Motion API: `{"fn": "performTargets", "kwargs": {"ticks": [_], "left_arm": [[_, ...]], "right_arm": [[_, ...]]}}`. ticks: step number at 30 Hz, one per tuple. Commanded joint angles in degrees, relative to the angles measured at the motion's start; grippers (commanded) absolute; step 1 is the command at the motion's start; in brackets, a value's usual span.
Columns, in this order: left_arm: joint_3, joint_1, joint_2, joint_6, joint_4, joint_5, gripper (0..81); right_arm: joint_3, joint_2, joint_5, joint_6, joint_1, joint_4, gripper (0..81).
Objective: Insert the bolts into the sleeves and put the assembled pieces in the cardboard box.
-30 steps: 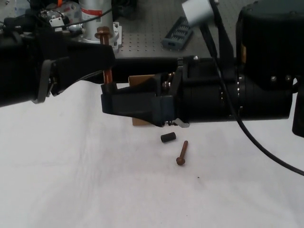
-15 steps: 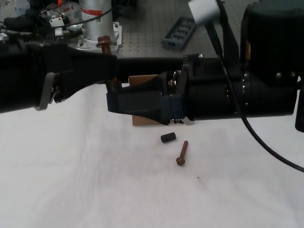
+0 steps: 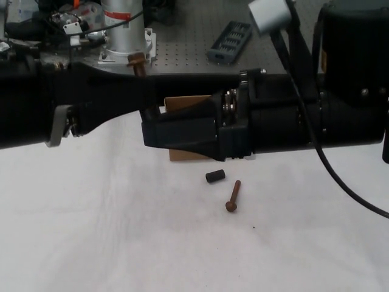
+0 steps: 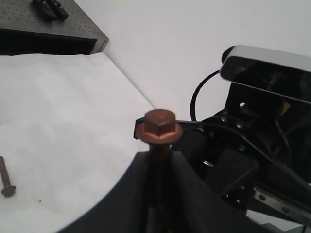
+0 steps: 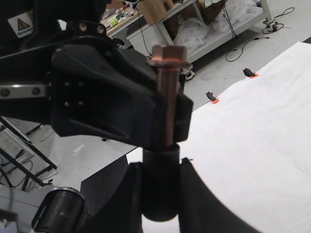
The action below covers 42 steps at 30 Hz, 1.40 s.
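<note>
My left gripper comes in from the left, shut on the shank of a copper bolt that stands upright, head up. In the left wrist view the bolt's hex head sticks up above the left gripper. My right gripper is shut on a black sleeve directly beneath; the bolt's shank enters the sleeve's top. In the high view the right gripper sits in front of the cardboard box, which is mostly hidden. A second sleeve and a second bolt lie on the white cloth.
Behind the cloth is a perforated metal board carrying a grey cylinder and a blue-grey bit holder. The cloth's near half is open. The loose bolt lies well away from both arms.
The held bolt has moved down with the left gripper, its shank now deeper in the sleeve. Both arms have shifted slightly right.
</note>
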Motion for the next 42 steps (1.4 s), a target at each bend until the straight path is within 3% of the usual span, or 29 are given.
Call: {"fn": "performTargets", "kwargs": {"ticks": [1, 4, 6, 15, 19, 27, 35, 42], "left_arm": [[-0.2, 0.0, -0.5, 0.9, -0.9, 5.1, 26.2], [-0.2, 0.0, -0.5, -0.7, -2.1, 5.2, 48.3], [-0.2, 0.0, -0.5, -3.2, -2.8, 4.9, 54.5], [-0.2, 0.0, -0.5, 1.6, -4.3, 0.3, 50.5], [-0.2, 0.2, -2.3, 3.7, -2.1, -3.0, 50.3], [-0.2, 7.1, -12.8, 9.0, 18.5, -15.6, 50.3], [-0.2, 13.9, -21.9, 9.6, 38.4, -22.2, 50.3], [-0.2, 14.4, -23.3, 14.0, 43.6, -23.7, 50.3]], "right_arm": [[-0.6, -0.4, 0.7, -0.9, -1.2, -1.4, 2.8], [-0.6, -0.4, 0.7, -0.9, -1.2, -1.4, 2.8], [-0.6, -0.4, 0.7, -0.9, -1.2, -1.4, 2.8], [-0.6, -0.4, 0.7, -0.9, -1.2, 1.6, 2.8], [-0.6, -0.4, 4.2, -3.0, -2.3, 4.8, 2.8], [-3.5, 5.9, 6.3, -3.5, -11.0, 7.1, 2.8], [-22.1, 27.4, 7.1, -3.5, -17.2, 11.6, 2.8], [-47.2, 49.8, 11.0, -3.5, -18.5, 23.5, 2.8]]}}
